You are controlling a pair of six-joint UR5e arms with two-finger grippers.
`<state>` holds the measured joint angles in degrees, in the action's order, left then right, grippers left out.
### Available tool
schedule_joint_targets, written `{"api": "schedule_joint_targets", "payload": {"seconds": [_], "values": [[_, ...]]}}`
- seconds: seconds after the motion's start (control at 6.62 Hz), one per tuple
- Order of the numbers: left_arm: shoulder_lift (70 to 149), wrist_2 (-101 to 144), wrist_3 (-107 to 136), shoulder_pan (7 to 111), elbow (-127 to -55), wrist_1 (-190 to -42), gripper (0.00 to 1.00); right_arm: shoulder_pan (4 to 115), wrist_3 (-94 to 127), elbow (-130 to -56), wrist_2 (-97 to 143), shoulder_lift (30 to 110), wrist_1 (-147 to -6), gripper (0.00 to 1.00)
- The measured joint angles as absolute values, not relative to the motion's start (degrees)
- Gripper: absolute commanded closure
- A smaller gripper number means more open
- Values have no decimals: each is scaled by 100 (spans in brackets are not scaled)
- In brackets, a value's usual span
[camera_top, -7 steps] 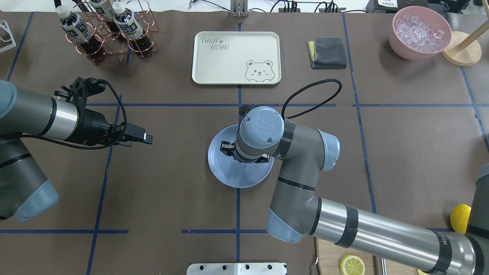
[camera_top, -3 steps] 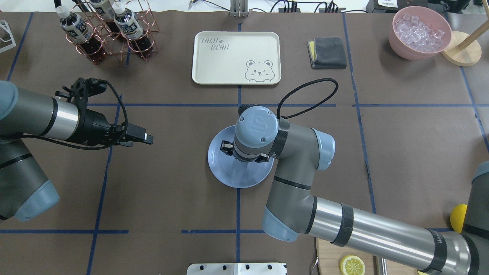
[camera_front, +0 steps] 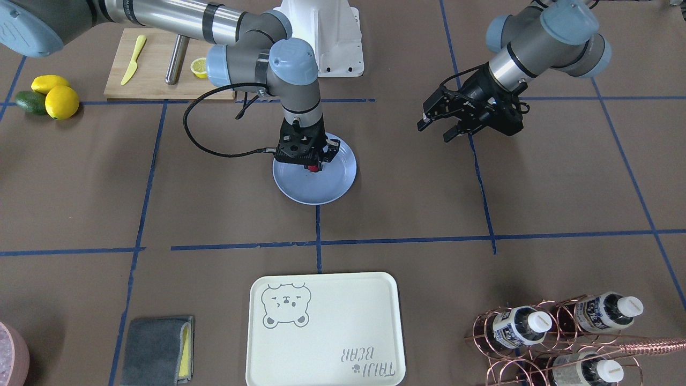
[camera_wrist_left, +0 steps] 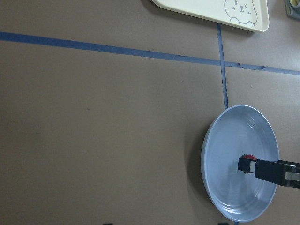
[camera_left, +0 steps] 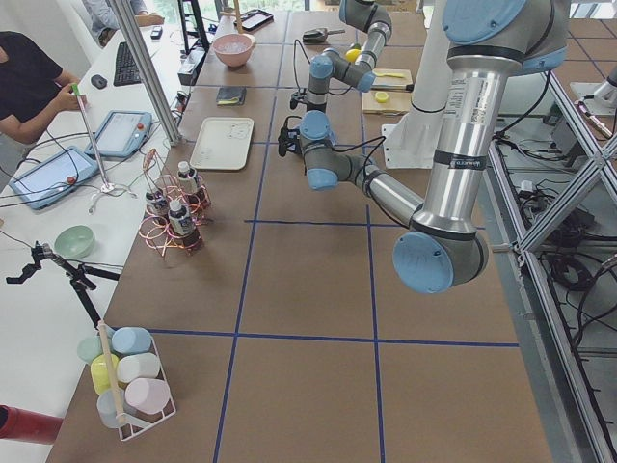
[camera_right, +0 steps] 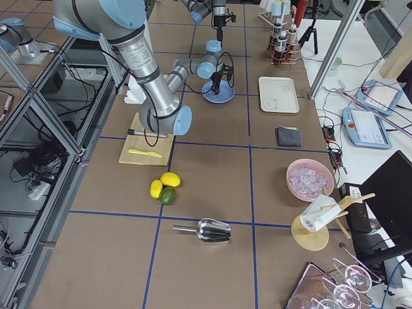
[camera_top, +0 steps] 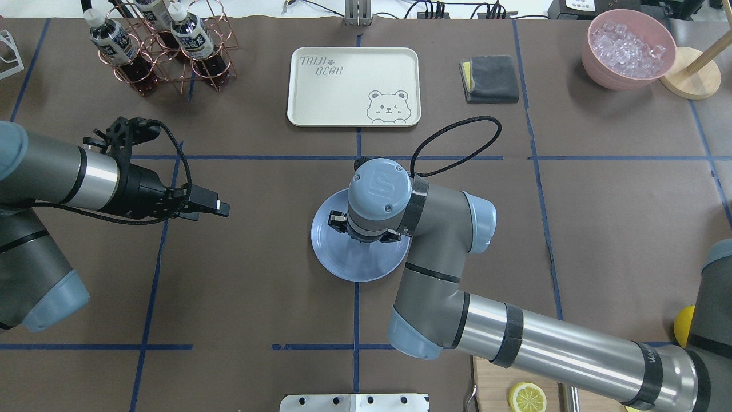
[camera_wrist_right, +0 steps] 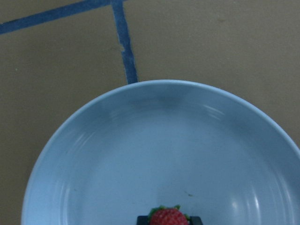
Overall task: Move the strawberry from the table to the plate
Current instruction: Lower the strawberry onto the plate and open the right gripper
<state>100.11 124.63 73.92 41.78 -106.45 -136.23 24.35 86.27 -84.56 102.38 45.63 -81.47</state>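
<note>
The light-blue plate [camera_top: 343,264] lies on the brown table [camera_top: 257,274] near its middle. My right gripper [camera_front: 313,164] points straight down over the plate, shut on the small red strawberry [camera_front: 313,168]. In the right wrist view the strawberry [camera_wrist_right: 168,218] sits between the finger pads just above the plate [camera_wrist_right: 140,140] floor. The left wrist view shows the strawberry [camera_wrist_left: 249,156] beside a black finger over the plate [camera_wrist_left: 225,154]. From overhead, the wrist hides the berry. My left gripper [camera_front: 435,131] hovers open and holds nothing, well off to the plate's side.
A cream bear-print tray [camera_top: 353,86] lies beyond the plate, with a grey cloth [camera_top: 490,79] and a pink bowl of ice [camera_top: 629,48] to its right. A copper bottle rack [camera_top: 166,46] stands at the far left. Lemons [camera_front: 53,96] and a cutting board [camera_front: 155,64] lie near the right arm's base.
The right arm's wrist has shifted slightly leftward over the plate, still holding the strawberry. The left arm has not moved.
</note>
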Motion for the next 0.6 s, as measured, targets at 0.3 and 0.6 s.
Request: {"api": "schedule_joint_targets", "payload": {"seconds": [0.3,0.6], "values": [[10014,12457,7392,4175,-10624,-13623,20,2435,8609,-8345,10239,4498,-8150,0],[10024,12454,7392,4175,-10608,-13623,20,2462,8594,-8371,10277,4494,-8160,0]]}}
